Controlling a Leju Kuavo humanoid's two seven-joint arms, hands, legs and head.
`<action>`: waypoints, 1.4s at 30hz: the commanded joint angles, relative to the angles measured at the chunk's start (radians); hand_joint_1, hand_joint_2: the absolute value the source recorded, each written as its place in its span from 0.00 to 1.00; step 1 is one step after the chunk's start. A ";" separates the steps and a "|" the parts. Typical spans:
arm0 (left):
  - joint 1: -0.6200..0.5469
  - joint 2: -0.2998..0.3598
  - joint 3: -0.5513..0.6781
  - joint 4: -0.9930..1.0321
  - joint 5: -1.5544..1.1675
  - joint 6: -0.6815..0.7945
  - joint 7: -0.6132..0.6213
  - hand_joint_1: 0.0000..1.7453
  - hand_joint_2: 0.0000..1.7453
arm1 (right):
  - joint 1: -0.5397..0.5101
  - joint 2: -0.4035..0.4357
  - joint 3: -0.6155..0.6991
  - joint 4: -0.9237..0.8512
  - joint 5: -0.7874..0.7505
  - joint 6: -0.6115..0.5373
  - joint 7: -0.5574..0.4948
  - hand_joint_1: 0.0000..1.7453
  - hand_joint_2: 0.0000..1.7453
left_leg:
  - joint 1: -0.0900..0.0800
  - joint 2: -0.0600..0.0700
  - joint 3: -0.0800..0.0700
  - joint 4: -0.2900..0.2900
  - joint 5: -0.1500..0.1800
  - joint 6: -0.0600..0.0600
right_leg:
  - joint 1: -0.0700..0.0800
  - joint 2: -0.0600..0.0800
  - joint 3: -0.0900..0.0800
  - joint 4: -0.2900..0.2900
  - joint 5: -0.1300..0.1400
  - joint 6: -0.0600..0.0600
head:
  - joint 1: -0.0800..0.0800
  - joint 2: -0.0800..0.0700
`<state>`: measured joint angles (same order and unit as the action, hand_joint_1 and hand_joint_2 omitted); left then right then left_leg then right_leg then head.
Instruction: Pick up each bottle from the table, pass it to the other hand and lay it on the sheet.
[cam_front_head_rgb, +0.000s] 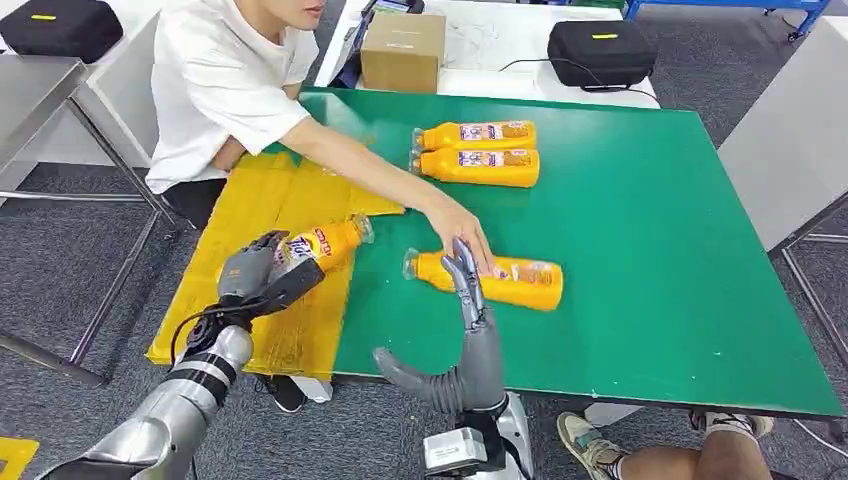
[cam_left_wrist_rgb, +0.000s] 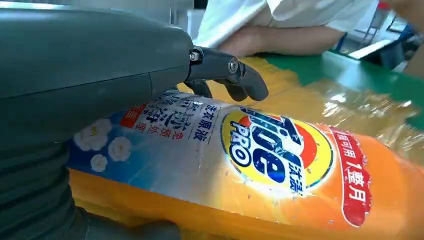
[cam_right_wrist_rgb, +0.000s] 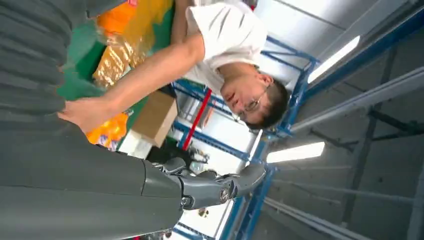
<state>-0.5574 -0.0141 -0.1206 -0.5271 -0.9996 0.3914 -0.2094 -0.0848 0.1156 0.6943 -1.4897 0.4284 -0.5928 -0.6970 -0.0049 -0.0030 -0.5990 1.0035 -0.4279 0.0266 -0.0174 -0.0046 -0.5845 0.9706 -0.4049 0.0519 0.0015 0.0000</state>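
Observation:
My left hand (cam_front_head_rgb: 252, 272) grips an orange Tide bottle (cam_front_head_rgb: 322, 244) by its body, held over the yellow sheet (cam_front_head_rgb: 290, 195) with its cap pointing toward the table's middle. In the left wrist view the bottle's label (cam_left_wrist_rgb: 260, 160) is close up, with dark fingers (cam_left_wrist_rgb: 227, 75) curled over it. My right hand (cam_front_head_rgb: 466, 278) stands upright with straight fingers and holds nothing. It is just in front of a second orange bottle (cam_front_head_rgb: 515, 282) lying on the green table (cam_front_head_rgb: 660, 230). A person's hand (cam_front_head_rgb: 462, 226) rests on that bottle. Two more bottles (cam_front_head_rgb: 478, 135) (cam_front_head_rgb: 482, 167) lie side by side farther back.
A person in a white shirt (cam_front_head_rgb: 215, 80) leans in from the far left, arm stretched across the sheet. A cardboard box (cam_front_head_rgb: 403, 50) and a black case (cam_front_head_rgb: 600, 50) sit beyond the table. Someone's feet (cam_front_head_rgb: 600, 450) are at the near edge. A metal table (cam_front_head_rgb: 40, 90) stands left.

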 joint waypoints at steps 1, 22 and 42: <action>-0.139 0.030 -0.066 0.186 -0.052 -0.109 0.022 1.00 1.00 | -0.043 -0.031 0.004 0.054 -0.035 0.028 -0.001 0.00 1.00 | 0.002 -0.001 0.002 0.001 -0.001 -0.002 | 0.002 -0.001 0.003 0.000 -0.001 -0.002 | 0.000 0.000; -0.145 -0.036 0.102 0.117 0.239 -0.482 -0.251 0.00 1.00 | -0.081 -0.047 0.030 0.133 -0.119 -0.005 -0.001 0.00 1.00 | 0.001 -0.002 0.005 0.000 0.000 -0.002 | 0.001 -0.001 0.006 0.000 -0.001 -0.002 | 0.000 0.000; 0.073 -0.088 0.181 -0.542 0.820 -0.361 -0.362 0.00 1.00 | -0.085 -0.059 -0.055 0.196 -0.029 -0.037 -0.001 0.00 1.00 | 0.001 -0.001 0.001 0.000 0.001 -0.001 | 0.001 -0.001 0.002 0.000 0.000 -0.001 | 0.000 0.000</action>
<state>-0.5398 -0.0820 0.0237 -0.8493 -0.2650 0.0115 -0.5627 -0.1244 0.0893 0.7012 -1.3828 0.3765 -0.6222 -0.6970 -0.0050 -0.0046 -0.5985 1.0035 -0.4265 0.0264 -0.0176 -0.0061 -0.5831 0.9711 -0.4047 0.0522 0.0015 0.0000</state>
